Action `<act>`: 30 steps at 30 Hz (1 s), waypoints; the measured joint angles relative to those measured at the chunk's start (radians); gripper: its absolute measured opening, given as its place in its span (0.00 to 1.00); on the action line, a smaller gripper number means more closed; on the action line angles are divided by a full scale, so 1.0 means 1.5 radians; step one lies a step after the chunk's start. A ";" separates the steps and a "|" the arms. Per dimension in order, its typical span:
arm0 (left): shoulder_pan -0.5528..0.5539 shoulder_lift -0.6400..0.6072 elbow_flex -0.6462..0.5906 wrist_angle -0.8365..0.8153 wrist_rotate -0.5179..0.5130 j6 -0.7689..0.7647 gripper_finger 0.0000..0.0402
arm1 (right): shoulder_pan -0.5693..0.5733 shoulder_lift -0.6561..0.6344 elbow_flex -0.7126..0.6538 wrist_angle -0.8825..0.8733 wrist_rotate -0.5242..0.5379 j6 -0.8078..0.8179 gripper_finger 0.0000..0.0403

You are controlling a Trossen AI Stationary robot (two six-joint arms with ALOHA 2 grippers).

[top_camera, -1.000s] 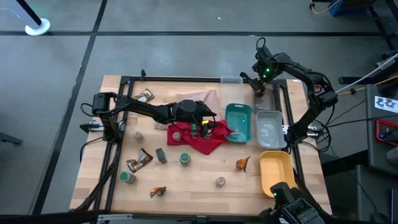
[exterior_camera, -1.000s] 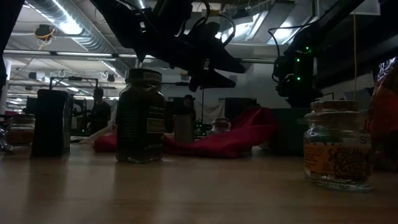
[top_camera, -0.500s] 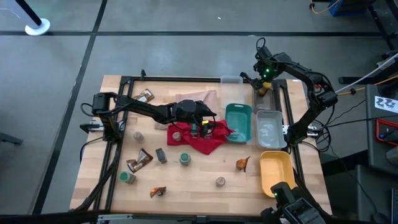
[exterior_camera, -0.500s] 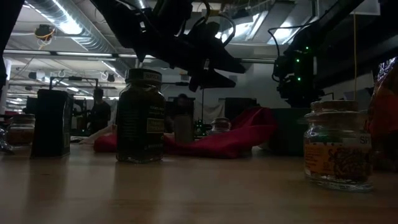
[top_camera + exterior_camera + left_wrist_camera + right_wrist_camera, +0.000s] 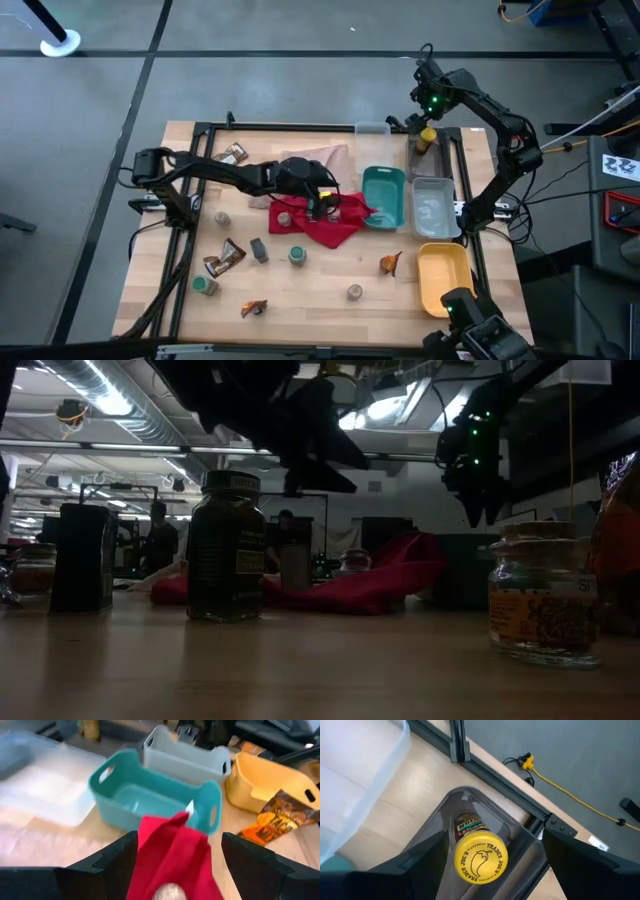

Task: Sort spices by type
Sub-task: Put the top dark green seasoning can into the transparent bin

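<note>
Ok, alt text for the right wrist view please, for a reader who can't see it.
A yellow-capped bottle stands upright in a small dark-tinted tray on the wooden table, seen from above between the open fingers of the right gripper, which does not touch it. A clear tray lies beside it, and a yellow cable runs across the grey floor beyond the table edge.

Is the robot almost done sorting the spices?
Not nearly. One yellow-capped bottle stands in a grey bin, under the right tool, which is open. The left tool hovers open over the red cloth. Jars and sachets lie scattered on the table.
</note>
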 joint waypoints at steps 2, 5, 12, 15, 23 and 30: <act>0.000 -0.020 0.000 -0.034 -0.019 -0.023 0.68 | 0.000 0.000 0.018 -0.011 0.000 0.000 0.79; 0.001 -0.046 0.001 -0.091 -0.049 -0.082 0.68 | 0.000 0.000 0.042 -0.022 -0.004 0.000 0.79; 0.008 -0.057 0.001 -0.256 -0.080 -0.260 0.68 | 0.000 0.000 0.086 -0.024 -0.054 0.000 0.79; 0.008 -0.051 0.001 -0.317 -0.082 -0.312 0.68 | 0.001 0.000 0.096 -0.024 -0.102 0.000 0.79; 0.006 -0.045 -0.004 -0.342 -0.084 -0.391 0.68 | 0.008 0.000 0.097 0.018 -0.208 0.000 0.79; 0.005 -0.018 -0.005 -0.327 -0.086 -0.431 0.68 | 0.053 -0.001 0.097 0.059 -0.221 0.000 0.79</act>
